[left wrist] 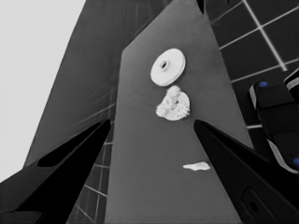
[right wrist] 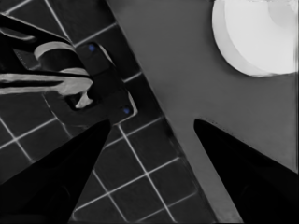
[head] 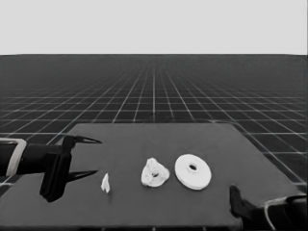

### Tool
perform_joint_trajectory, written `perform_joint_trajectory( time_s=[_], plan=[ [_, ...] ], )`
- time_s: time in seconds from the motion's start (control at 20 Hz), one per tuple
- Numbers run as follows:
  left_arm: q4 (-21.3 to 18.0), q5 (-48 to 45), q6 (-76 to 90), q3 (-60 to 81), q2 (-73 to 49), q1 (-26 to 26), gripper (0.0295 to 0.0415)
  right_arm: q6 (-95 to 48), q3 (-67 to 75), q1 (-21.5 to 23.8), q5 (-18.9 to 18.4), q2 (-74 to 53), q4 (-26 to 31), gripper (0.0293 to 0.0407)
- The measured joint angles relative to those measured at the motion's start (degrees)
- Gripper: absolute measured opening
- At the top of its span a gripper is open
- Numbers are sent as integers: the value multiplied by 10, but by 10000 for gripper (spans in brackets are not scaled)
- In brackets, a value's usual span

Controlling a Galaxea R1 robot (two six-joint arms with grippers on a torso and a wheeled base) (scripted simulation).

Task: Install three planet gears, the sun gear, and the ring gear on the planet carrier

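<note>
While the smaller round part (head: 155, 173) lies just below the middle of the head view with toothed gears (head: 152, 166) heaped on it, so that its outline looks lumpy, the larger round part (head: 192, 171) rests flat just to its right, close beside it; whether the two touch is unclear. A thin white piece (head: 105, 183) lies apart toward the lower left. All sit on the dark table (head: 144, 137). The left gripper (head: 94, 157) hangs at the left edge of the frame, fingers spread wide with nothing between them. The right gripper (right wrist: 152, 126) is parked in the lower right corner, likewise spread and empty.
</note>
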Motion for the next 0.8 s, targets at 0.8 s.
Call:
perform_joint_trajectory(
  time_s=[0.8],
  plan=[
    [0, 0, 0, 0, 0, 0, 385, 424, -627, 139, -139, 444, 244, 385]
  ],
)
